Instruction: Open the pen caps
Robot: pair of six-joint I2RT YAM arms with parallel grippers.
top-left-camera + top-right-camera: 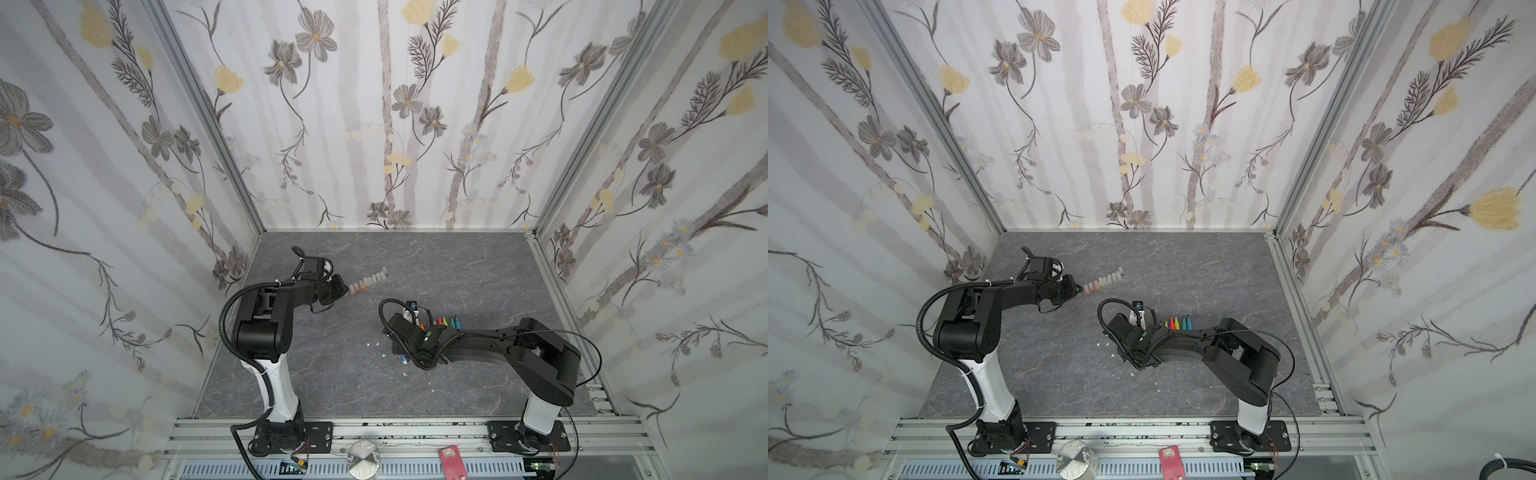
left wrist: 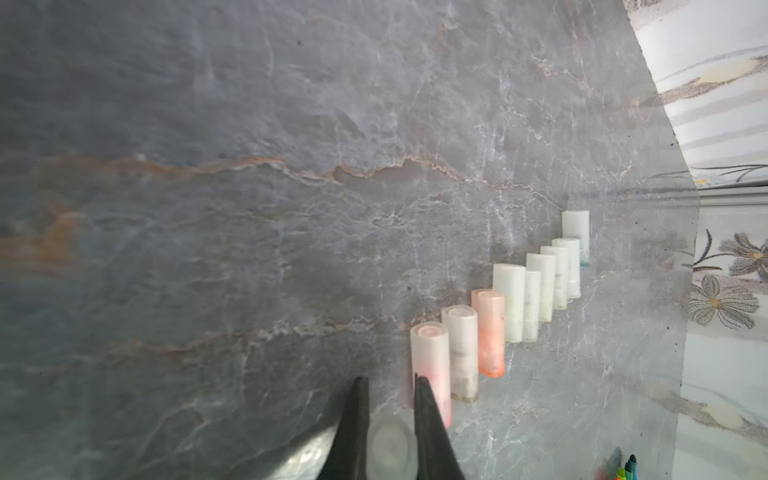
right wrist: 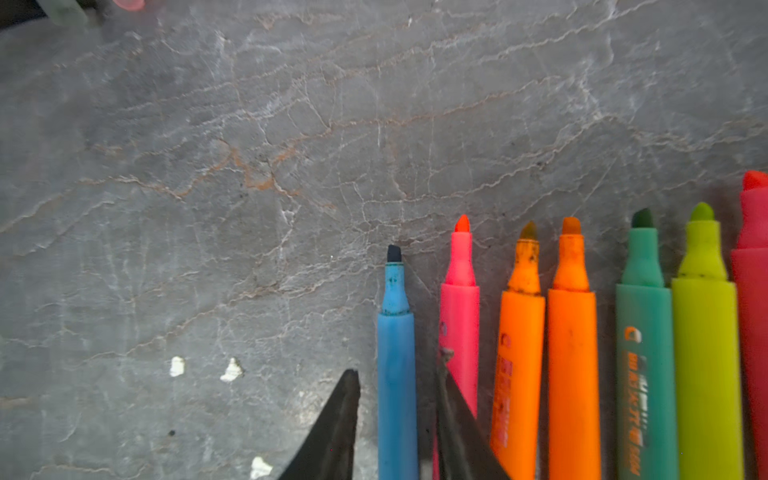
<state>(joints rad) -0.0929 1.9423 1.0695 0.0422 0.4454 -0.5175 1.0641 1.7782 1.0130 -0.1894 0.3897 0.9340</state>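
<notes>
In both top views the grey marbled worktop point(image 1: 436, 257) point(image 1: 1183, 257) carries the pen caps point(image 1: 371, 283) point(image 1: 1105, 281). They lie side by side in a slanted row left of centre. The pens point(image 1: 446, 322) point(image 1: 1177, 323) lie parallel in their own row near the middle, well apart from the caps. The left fingers point(image 1: 340, 291) point(image 1: 1073, 288) sit at the left end of the cap row. From up here I cannot tell how far apart they stand. The right arm point(image 1: 478, 336) point(image 1: 1187, 338) reaches to the left end of the pen row, and its wrist covers the fingers there.

In the left wrist view the left fingers point(image 2: 353, 432) stand narrow and pinch one pen cap point(image 2: 390, 446), seen end-on and blurred. Just beside it the row starts with a pink-tinted cap point(image 2: 430, 374). A whitish one follows, then an orange-tinted cap point(image 2: 490, 332), then more whitish ones running away in a line.

In the right wrist view the right fingers point(image 3: 332, 428) are partly apart and straddle the blue pen point(image 3: 397, 374), with a gap on each side, gripping nothing. The blue pen lies flat at the end of the row. Next to it come a pink pen point(image 3: 459, 324), two orange pens point(image 3: 573, 365), a green pen point(image 3: 644, 353) and a yellow-green pen point(image 3: 706, 353). All are uncapped, with their tips pointing the same way. A few white scraps point(image 3: 231, 370) lie on the worktop near the fingers.
</notes>
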